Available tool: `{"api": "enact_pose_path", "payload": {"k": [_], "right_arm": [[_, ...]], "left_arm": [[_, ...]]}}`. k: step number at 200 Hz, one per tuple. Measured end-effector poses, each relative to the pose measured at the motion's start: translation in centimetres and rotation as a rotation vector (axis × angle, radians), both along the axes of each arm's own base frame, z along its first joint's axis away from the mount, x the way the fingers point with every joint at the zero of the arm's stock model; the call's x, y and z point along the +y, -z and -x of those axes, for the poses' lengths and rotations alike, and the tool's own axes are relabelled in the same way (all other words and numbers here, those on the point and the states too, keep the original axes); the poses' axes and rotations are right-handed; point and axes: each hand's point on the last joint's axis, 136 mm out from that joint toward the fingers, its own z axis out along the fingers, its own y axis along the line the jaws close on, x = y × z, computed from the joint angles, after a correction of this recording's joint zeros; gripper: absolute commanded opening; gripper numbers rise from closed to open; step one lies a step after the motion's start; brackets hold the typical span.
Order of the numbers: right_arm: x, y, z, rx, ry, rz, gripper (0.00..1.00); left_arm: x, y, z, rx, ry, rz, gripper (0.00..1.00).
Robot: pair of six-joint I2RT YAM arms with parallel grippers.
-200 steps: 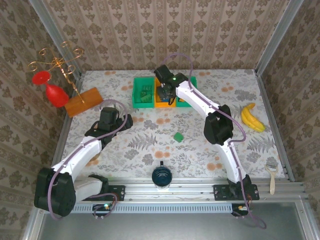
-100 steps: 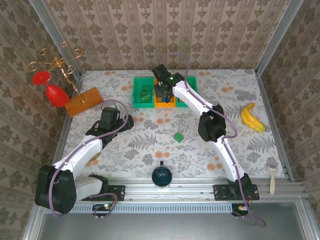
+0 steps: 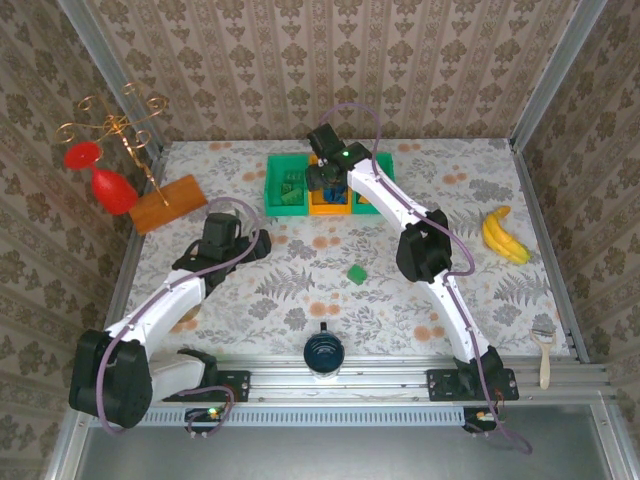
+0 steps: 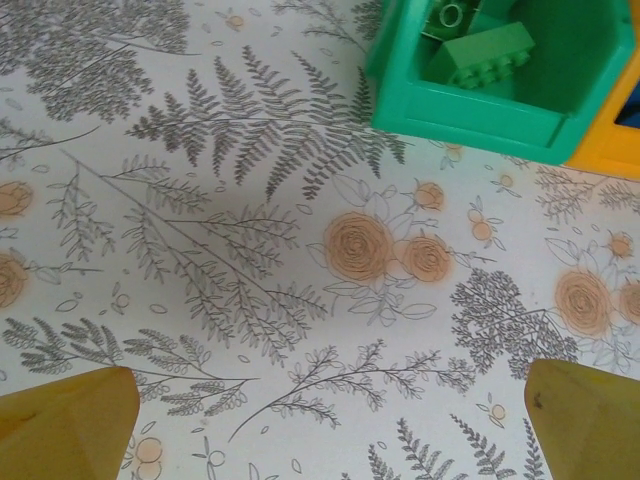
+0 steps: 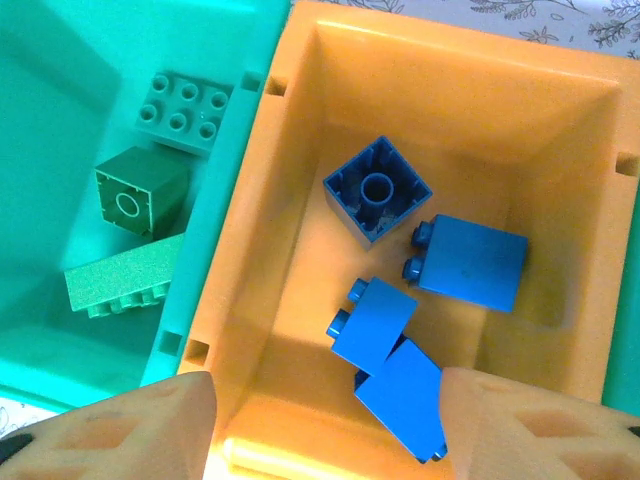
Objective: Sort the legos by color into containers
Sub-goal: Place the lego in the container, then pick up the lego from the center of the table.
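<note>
- Green brick (image 3: 357,272) lies loose on the desk (image 3: 280,300), well apart from the bin row (image 3: 270,185), on its near side.
- Right jaws hang over the orange bin (image 5: 300,60), apart and empty, with blue bricks (image 5: 470,262) lying below.
- Left jaws stand wide apart and empty, low over bare desk beside the green bin (image 4: 470,115).
- From above the brick reads near-square; no long axis can be told.
- Right jaws are judged the nearer.
- Desk is flat and patterned, with free room all round the brick.

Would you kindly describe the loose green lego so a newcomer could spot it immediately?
Find the row of bins at the far side of the table. Come halfway back toward the near edge: a small green lego lies alone on the flowered top. The other legos sit inside bins.
</note>
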Motion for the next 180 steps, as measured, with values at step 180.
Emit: {"api": "enact_pose_path", "payload": {"k": [180], "right_arm": [[-11.4, -2.8, 11.1, 0.083, 0.294, 0.028, 0.93]], "left_arm": [[-14.1, 0.6, 2.3, -0.034, 0.453, -0.123, 1.00]]}}
